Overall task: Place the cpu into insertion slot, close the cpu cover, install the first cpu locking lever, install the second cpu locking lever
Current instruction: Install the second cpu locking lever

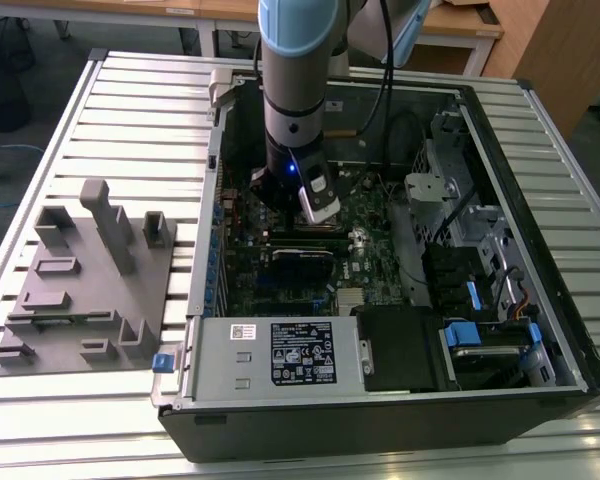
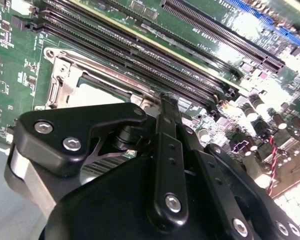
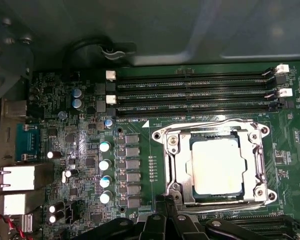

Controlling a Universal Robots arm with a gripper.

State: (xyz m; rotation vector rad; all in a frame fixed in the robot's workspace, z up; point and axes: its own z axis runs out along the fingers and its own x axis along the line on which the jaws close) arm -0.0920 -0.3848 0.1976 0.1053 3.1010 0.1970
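Observation:
The cpu (image 3: 215,165) lies flat in its socket, its pale silver top showing through the square window of the cpu cover (image 3: 177,167). That cover lies down flat over it. A thin wire locking lever (image 3: 210,124) runs along the socket side by the memory slots. My gripper (image 3: 165,201) is shut, its black fingertips together at the opposite socket edge, just above the board. The second wrist view has the same fingertips (image 2: 168,100) beside the cover (image 2: 60,80) and cpu (image 2: 97,94). In the exterior view the gripper (image 1: 318,208) reaches down into the open computer case.
Black memory slots (image 3: 190,92) run beside the socket, and capacitors (image 3: 105,165) and rear ports (image 3: 20,177) stand further along. A silver power-supply box (image 1: 280,352) and drive cage (image 1: 480,290) crowd the case. A grey fixture plate (image 1: 80,280) lies outside it on the exterior view's left.

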